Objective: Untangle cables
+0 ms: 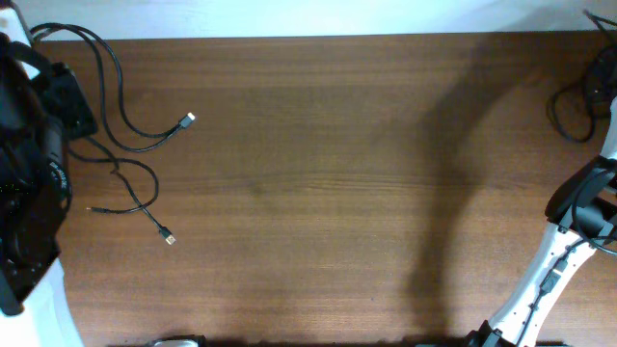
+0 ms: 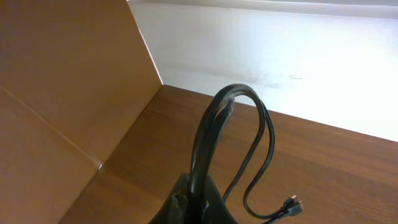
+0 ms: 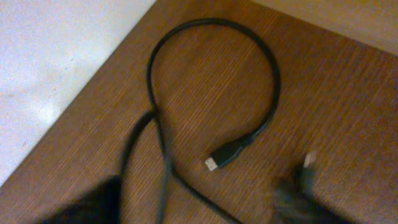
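Observation:
Two thin black cables are at the table's left. One (image 1: 116,116) loops to a silvery plug (image 1: 188,120). The other (image 1: 145,188) ends in a small plug (image 1: 168,237). My left gripper (image 2: 200,198) is shut on a doubled loop of black cable (image 2: 233,93) that arches up from the jaws; its plug end (image 2: 292,205) hangs in the air. A third cable (image 1: 567,111) lies at the far right corner. In the right wrist view it forms a loop (image 3: 249,56) with a plug (image 3: 217,160). My right gripper (image 3: 186,208) is open just above it, with strands running between the blurred fingers.
The left arm (image 1: 29,173) fills the left edge. The right arm (image 1: 559,260) stands at the lower right. A brown panel (image 2: 56,93) rises beside the left gripper. The table's back edge meets a white surface (image 2: 280,56).

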